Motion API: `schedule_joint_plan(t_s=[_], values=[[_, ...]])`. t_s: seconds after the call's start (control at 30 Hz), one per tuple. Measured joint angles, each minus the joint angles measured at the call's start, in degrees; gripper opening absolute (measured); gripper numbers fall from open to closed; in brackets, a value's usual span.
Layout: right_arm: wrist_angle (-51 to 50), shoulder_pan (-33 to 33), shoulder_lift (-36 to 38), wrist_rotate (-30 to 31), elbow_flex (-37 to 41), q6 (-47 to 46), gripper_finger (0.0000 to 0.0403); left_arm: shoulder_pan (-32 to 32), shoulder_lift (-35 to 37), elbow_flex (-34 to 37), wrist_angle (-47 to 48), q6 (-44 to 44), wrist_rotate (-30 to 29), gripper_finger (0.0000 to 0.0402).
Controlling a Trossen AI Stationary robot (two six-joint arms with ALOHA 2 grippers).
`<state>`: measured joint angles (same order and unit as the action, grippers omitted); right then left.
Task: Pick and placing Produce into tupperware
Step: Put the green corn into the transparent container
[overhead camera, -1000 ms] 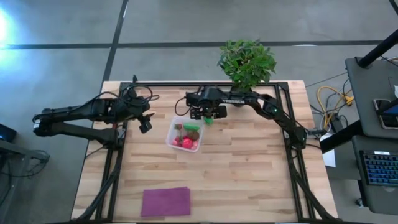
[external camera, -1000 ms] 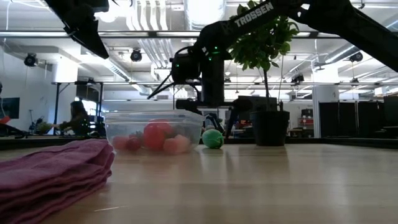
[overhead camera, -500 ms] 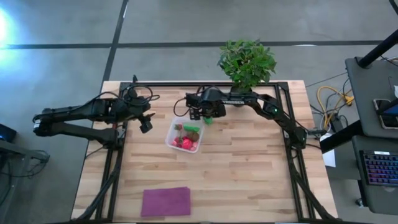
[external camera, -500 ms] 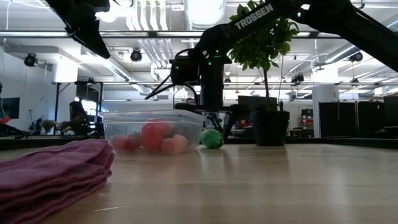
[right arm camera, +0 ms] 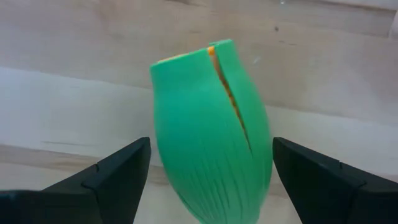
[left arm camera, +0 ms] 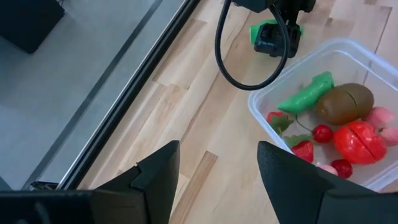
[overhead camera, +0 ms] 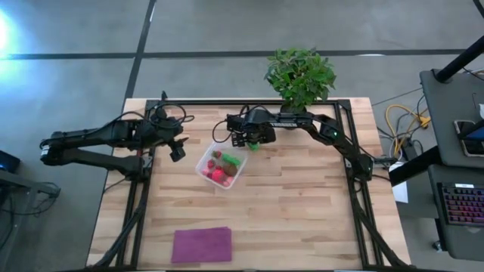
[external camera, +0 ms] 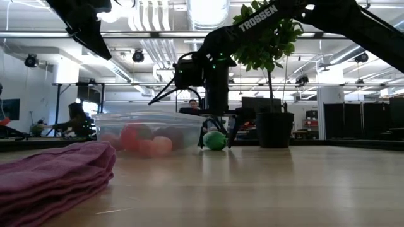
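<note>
Clear squarish plastic tupperware (overhead camera: 220,167) sits mid-table, already holding red, green and brown toy produce. Just beside its far corner, right gripper (overhead camera: 253,143) is down at table level, fingers spread wide either side of oval green toy fruit (right arm camera: 211,130), not clamped yet. Risk: closing off-centre squirts the rounded fruit sideways; the arm could also nudge the tupperware. Left gripper (overhead camera: 176,150) waits open, left of tupperware. White "TROSSEN" reads on right arm.

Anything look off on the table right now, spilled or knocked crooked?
Nothing spilled. The tupperware sits askew to the table edges, close to the right gripper, which straddles a green produce piece on the wood outside it. Other produce is inside. The left gripper hangs open nearby.
</note>
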<state>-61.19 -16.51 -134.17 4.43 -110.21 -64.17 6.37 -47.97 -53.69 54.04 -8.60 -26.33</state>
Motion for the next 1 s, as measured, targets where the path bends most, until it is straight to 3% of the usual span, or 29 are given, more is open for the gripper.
schedule_joint_plan(t_s=[1.0], values=[[0.2,0.0,0.0,1.6,0.7,2.8,0.0327,0.0,0.1,0.4,-1.1,1.9,-0.1,0.0201]])
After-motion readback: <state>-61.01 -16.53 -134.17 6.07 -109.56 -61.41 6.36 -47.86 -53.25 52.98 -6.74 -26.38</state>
